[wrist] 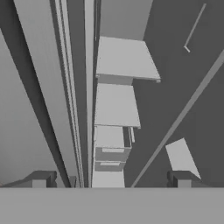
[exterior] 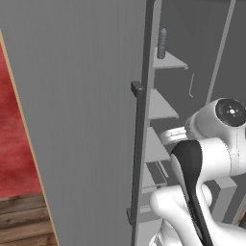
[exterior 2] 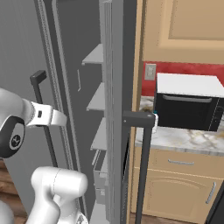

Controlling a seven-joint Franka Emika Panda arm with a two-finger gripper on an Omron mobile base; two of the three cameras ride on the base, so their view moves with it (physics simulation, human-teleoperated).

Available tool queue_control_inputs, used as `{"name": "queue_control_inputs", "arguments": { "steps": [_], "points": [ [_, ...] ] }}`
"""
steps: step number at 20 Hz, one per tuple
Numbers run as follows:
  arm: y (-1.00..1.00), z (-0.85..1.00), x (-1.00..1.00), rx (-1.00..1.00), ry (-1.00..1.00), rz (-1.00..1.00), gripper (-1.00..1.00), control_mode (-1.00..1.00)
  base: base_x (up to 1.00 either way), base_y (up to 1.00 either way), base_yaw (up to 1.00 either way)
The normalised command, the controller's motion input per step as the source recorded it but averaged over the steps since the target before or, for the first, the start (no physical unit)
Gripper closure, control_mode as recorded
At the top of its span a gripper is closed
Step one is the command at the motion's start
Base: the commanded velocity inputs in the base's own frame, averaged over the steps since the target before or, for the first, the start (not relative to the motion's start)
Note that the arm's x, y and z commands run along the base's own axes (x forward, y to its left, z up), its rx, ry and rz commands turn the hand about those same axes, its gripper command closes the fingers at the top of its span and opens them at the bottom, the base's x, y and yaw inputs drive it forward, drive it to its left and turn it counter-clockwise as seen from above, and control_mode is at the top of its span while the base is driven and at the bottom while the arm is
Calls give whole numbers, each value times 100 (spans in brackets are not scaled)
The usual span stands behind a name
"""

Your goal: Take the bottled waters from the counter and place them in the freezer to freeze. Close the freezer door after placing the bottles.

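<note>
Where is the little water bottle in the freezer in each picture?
Left base view: the smoky grey bottle stands upright on the top inner shelf, near the top, right of middle.
Right base view: I cannot spot it.
Hand view: I cannot spot it.
Shared landmark: the stack of grey inner shelves, one under another, shows in all three.

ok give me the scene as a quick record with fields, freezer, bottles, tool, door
freezer: open, grey inner shelves showing
bottle: one smoky grey bottle upright on the top inner shelf
freezer door: swung open, dark bar handle at its edge
tool: open, holding nothing, pointing into the freezer
counter: black oven on it
</note>
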Motion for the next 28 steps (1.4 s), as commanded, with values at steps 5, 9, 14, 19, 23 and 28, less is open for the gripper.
{"name": "queue_control_inputs", "arguments": {
  "steps": [5, 9, 14, 19, 23, 28],
  "points": [
    [-15, -22, 0, 0, 2, -7, -100, -100, 0, 0, 0],
    [-13, -19, 0, 0, 2, -4, -100, -100, 0, 0, 0],
    [-6, -19, 0, 1, 3, -3, -100, -100, 0, 0, 0],
    [0, -3, 0, 0, 0, 0, -100, -100, 0, 0, 0],
    [0, 0, 0, 0, 0, 0, -100, -100, 0, 0, 0],
    [0, 0, -1, 0, 0, 0, -100, -100, 0, 0, 0]
  ]
}}
